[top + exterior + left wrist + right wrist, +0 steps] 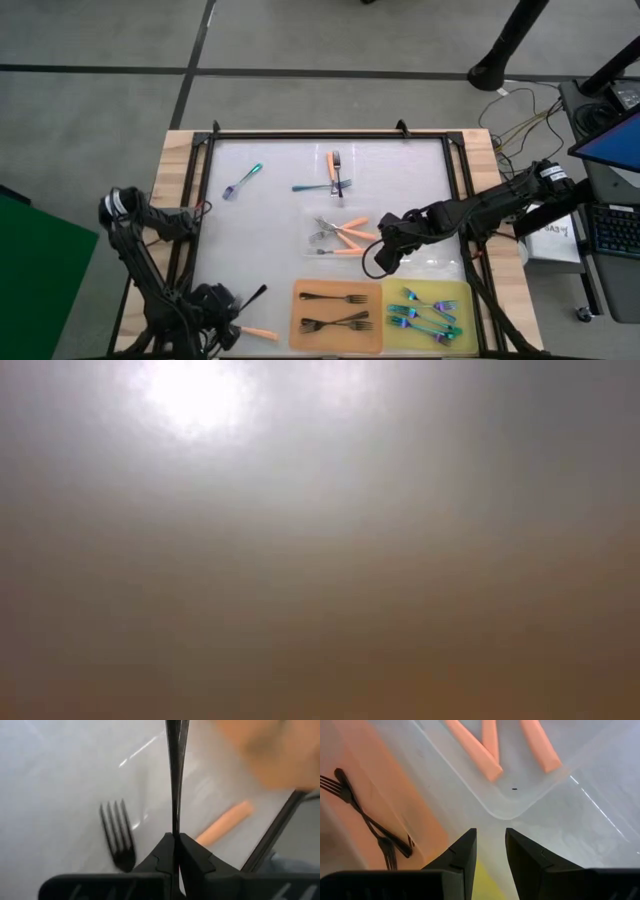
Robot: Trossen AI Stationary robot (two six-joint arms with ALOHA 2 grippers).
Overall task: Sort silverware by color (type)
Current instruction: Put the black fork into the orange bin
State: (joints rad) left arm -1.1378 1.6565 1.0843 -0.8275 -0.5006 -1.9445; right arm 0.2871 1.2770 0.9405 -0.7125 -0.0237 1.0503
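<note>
Fingers of the left gripper pinch a black fork, handle toward 2 o'clock; orange mat lies at 3. Right gripper hovers slightly open, empty.

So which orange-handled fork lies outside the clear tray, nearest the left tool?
The orange-handled fork at the table's near left edge, beside the left tool, which grips a black fork.

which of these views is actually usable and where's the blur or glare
High view: sharp and evenly lit, forks readable on the orange mat and yellow mat. Low view: a featureless haze with one bright glare patch, nothing readable. Left wrist view: the black fork is fairly crisp, but the orange mat farther off is smeared out of focus. Right wrist view: clear, orange handles well defined.
</note>
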